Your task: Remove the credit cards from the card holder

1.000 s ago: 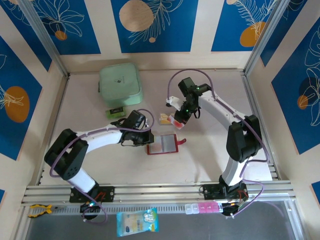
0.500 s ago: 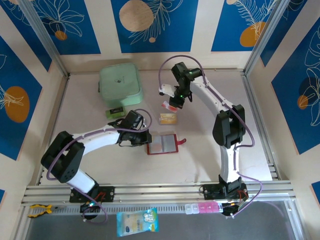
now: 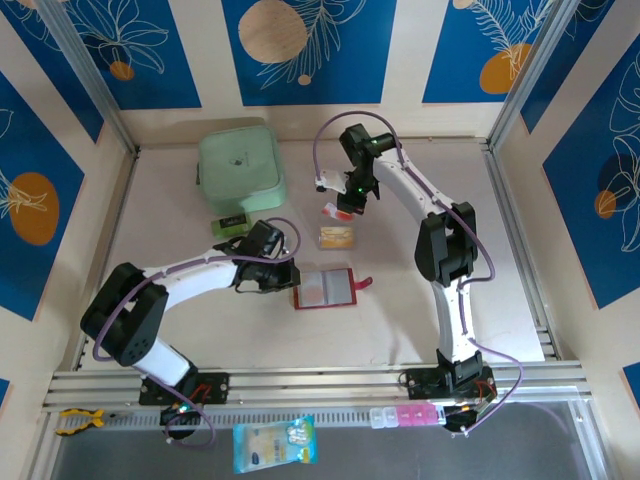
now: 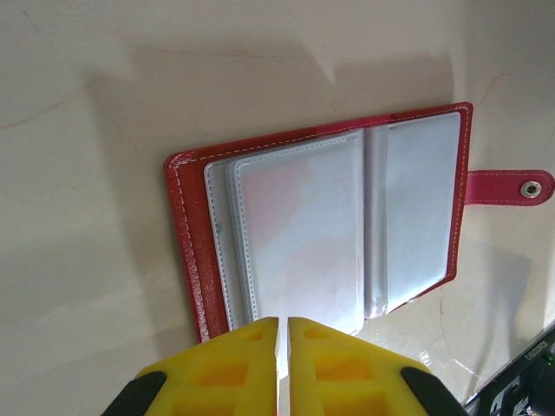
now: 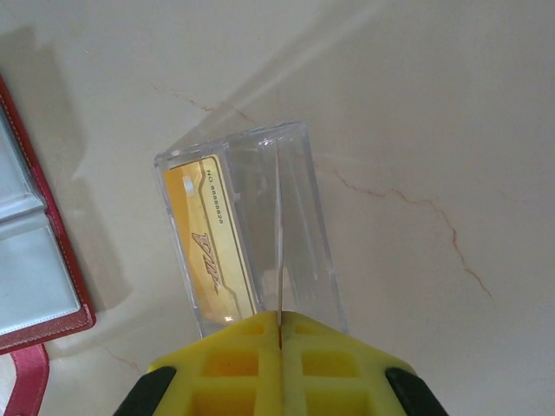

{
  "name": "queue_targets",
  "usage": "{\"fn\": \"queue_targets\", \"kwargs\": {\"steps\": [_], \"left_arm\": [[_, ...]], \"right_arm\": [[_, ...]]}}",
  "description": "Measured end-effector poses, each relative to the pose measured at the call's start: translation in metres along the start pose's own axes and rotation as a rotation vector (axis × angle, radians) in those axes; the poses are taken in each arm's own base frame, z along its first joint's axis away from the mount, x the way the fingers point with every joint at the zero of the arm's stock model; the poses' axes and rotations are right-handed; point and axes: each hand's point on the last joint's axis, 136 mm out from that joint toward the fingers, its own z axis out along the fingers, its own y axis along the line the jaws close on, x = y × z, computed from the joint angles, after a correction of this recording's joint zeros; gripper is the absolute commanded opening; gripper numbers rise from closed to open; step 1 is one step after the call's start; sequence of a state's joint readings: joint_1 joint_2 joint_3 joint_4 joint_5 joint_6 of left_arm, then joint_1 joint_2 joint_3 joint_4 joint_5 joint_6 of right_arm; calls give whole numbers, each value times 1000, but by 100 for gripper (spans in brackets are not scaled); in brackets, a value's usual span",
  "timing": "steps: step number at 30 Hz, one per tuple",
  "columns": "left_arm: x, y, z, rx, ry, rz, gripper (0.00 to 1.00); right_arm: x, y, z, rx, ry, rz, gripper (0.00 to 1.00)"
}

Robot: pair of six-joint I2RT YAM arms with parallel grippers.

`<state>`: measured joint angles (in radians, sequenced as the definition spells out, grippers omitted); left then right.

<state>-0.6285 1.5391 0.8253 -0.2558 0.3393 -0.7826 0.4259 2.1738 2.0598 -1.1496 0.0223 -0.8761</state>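
Observation:
The dark-red card holder (image 3: 327, 288) lies open on the table, pale clear sleeves (image 4: 303, 234) up and snap tab (image 4: 510, 186) to the right. My left gripper (image 3: 289, 276) (image 4: 283, 334) sits at its left edge, slightly open. A tan-gold credit card (image 3: 336, 236) (image 5: 208, 251) lies in a clear plastic box on the table behind the holder. My right gripper (image 3: 341, 207) (image 5: 279, 322) hangs above that card, shut on a thin whitish card with a red mark (image 3: 333, 210), which I see edge-on (image 5: 279, 234) in the right wrist view. The holder's corner (image 5: 39, 269) shows there at the left.
A mint-green square zip case (image 3: 240, 168) stands at the back left, with a small green-and-black block (image 3: 232, 224) in front of it. A blue-and-white packet (image 3: 275, 443) and a pink-and-clear box (image 3: 405, 416) lie below the arms' rail.
My right gripper has carried the whitish card away from the holder toward the back and slightly left, uncovering the tan-gold card. The left gripper has stayed at the holder.

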Motion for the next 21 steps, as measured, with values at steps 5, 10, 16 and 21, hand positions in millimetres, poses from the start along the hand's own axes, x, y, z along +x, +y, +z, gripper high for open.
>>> {"fn": "queue_targets", "kwargs": {"steps": [5,10,16,21], "left_arm": [[0,1,0,-2,1,-2,12],[0,2,0,-2,-1,-4,12],[0,2,0,-2,-1,-5,12],[0,3,0,-4,1,-6,12]], "right_arm": [[4,0,5,-8,5,0,18],[8,-8,9,15,0,20,18],[6,-21,7,61,-21,57,17],[2,-18,0,74,-60,121,17]]}}
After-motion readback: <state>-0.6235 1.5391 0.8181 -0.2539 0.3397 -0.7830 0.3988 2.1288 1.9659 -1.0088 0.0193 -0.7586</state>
